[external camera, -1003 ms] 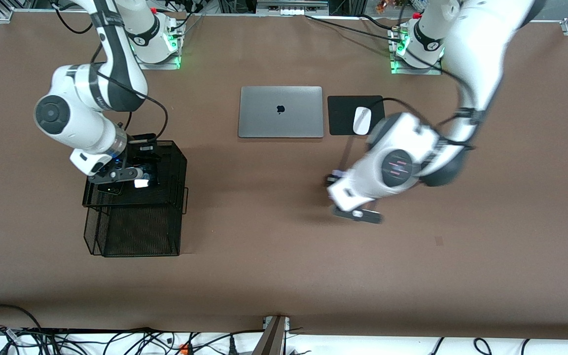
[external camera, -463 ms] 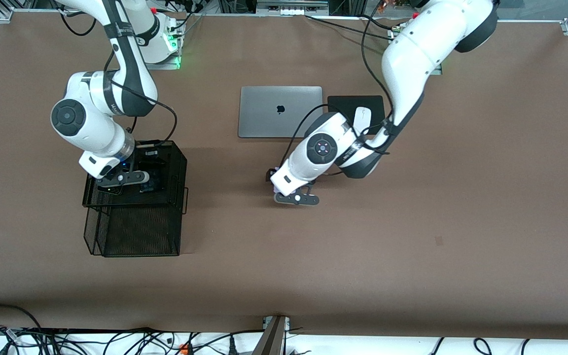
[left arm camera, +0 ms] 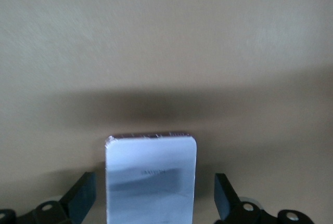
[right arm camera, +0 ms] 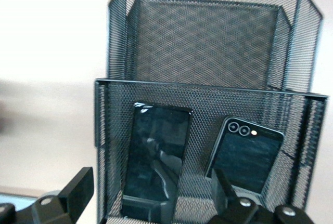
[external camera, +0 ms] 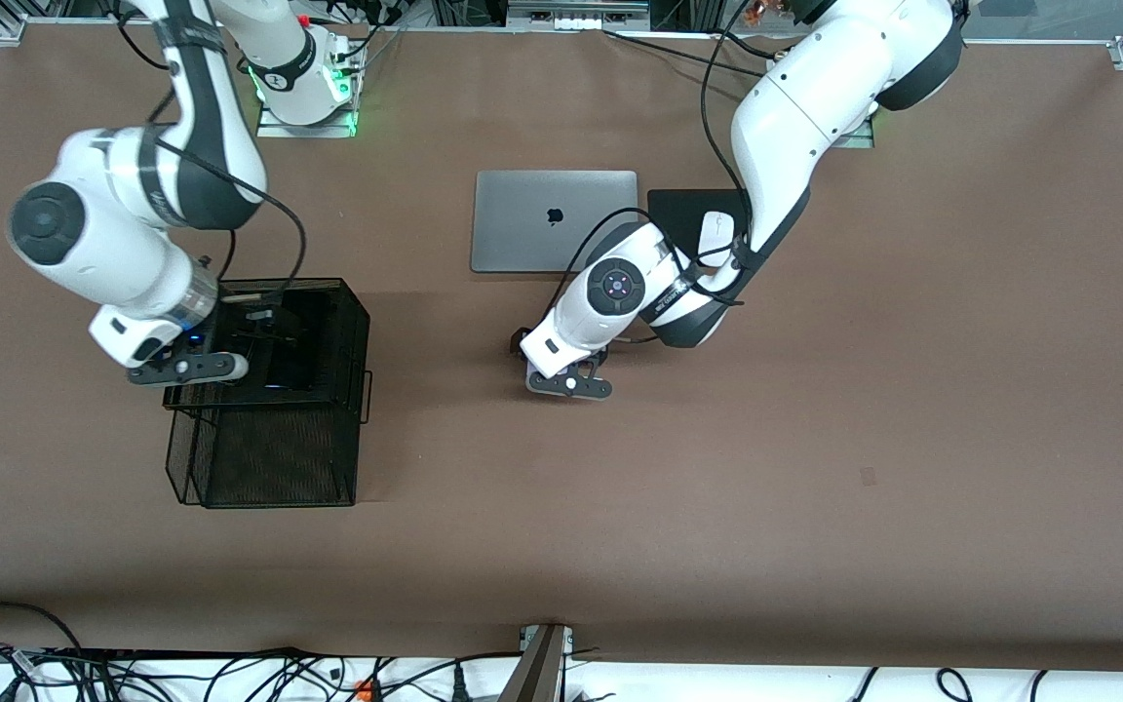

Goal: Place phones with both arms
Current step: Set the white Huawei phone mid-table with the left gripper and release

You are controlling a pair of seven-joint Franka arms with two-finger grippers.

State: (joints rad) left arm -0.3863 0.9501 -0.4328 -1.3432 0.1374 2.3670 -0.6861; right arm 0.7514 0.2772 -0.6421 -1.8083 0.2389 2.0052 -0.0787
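Note:
The white-lavender phone (left arm camera: 151,167) lies flat on the brown table between my left gripper's (left arm camera: 154,203) open fingers, with a gap on each side. In the front view my left gripper (external camera: 569,383) hangs low over the table, nearer the camera than the laptop, and hides that phone. The long slim black phone (right arm camera: 156,161) and the small squarish black phone (right arm camera: 247,159) lie side by side in the upper tray of a black mesh organizer (right arm camera: 208,91). My right gripper (right arm camera: 151,203) is open and empty over that tray's edge (external camera: 186,369).
The mesh organizer (external camera: 269,458) stands toward the right arm's end of the table, its lower tier nearer the camera. A shut silver laptop (external camera: 555,221) lies mid-table, with a white mouse (external camera: 716,237) on a black pad (external camera: 683,210) beside it.
My left arm swung from its own end of the table to the middle and slowed there. My right gripper rose a little and shifted slightly over the tray toward the right arm's end.

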